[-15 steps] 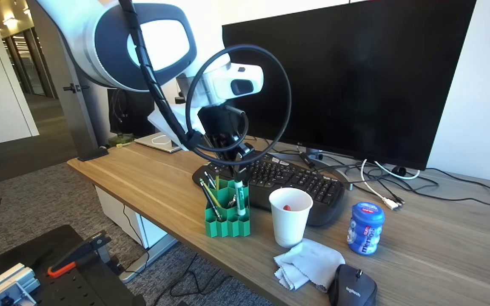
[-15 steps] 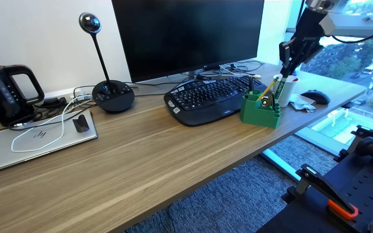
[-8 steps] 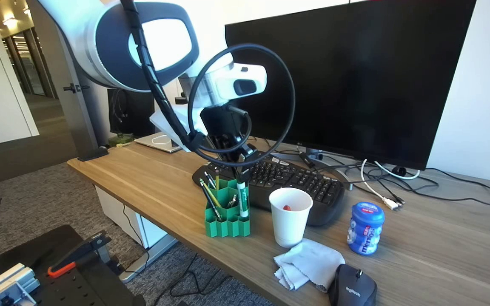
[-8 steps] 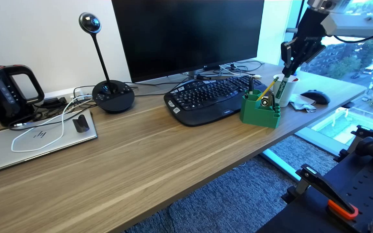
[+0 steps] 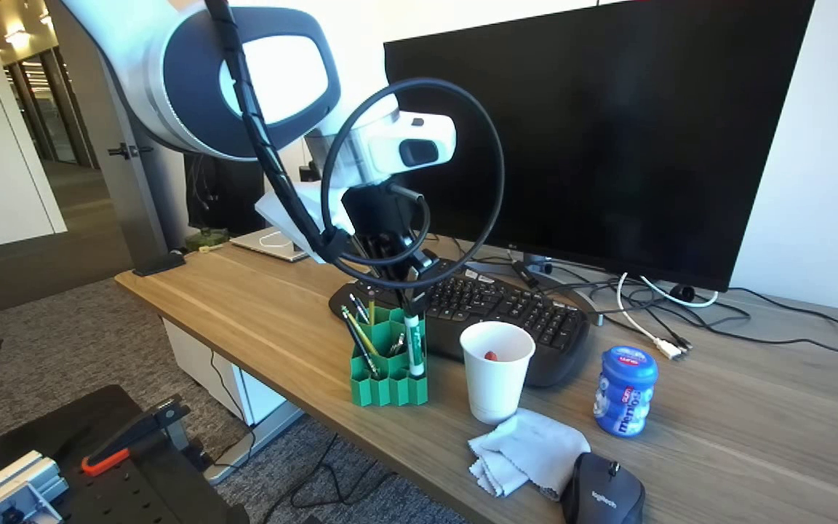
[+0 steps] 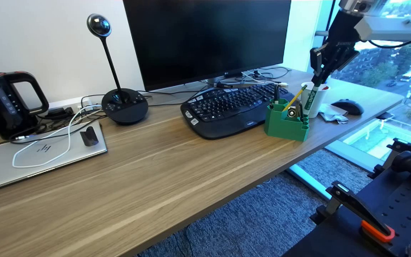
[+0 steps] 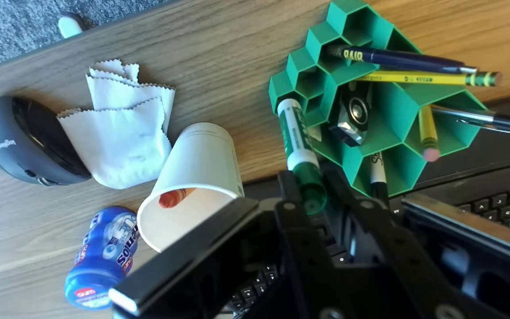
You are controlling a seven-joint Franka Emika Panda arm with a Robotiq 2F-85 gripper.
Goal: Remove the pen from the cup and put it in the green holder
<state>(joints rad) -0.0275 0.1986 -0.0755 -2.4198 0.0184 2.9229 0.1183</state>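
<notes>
Your gripper (image 7: 311, 184) is pinching the pen (image 7: 296, 133) by its green end; whether its white end is sitting inside the green holder (image 7: 391, 110), unclear.

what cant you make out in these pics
Wrist view: whether the lower end of the green marker is inside the green holder; the marker blocks that corner.
Wrist view: part of the keyboard, behind the gripper.
Wrist view: lower part of the red stick, hidden by the cup.
In an exterior view: top of the monitor, cut by the upper edge.
In an exterior view: near end of the mouse, cut by the lower edge.
</notes>
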